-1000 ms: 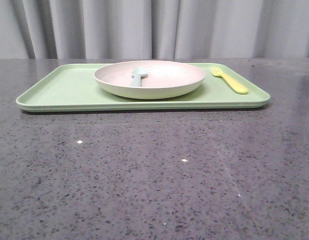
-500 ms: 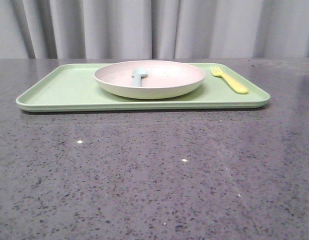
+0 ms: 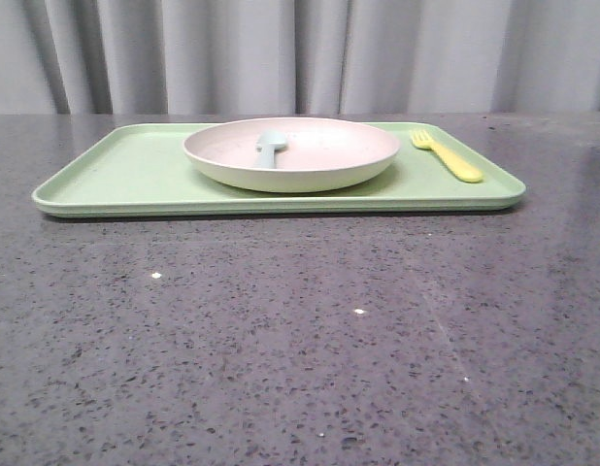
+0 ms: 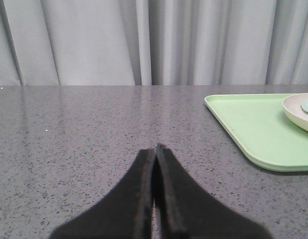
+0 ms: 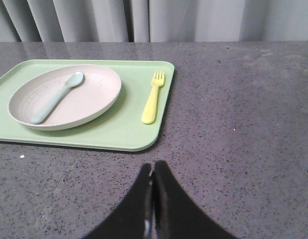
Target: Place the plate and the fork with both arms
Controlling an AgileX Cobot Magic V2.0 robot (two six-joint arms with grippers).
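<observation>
- The front view sits low over the grey table [image 3: 300,340], facing forward to the curtain [image 3: 300,53]; the green tray [image 3: 116,180] lies across the far half.
- The left wrist view looks forward from low on the left, past the closed left gripper [image 4: 155,149], catching only the tray's left end [image 4: 243,124].
- The right wrist view looks down from higher and nearer, over the closed right gripper [image 5: 153,167], to the tray's right part [image 5: 124,132].
- All three share the tray.

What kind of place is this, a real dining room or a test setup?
Probably a test setup, not a dining room: a speckled grey table before plain grey curtains, bearing only a green tray with a plate, spoon and fork.
</observation>
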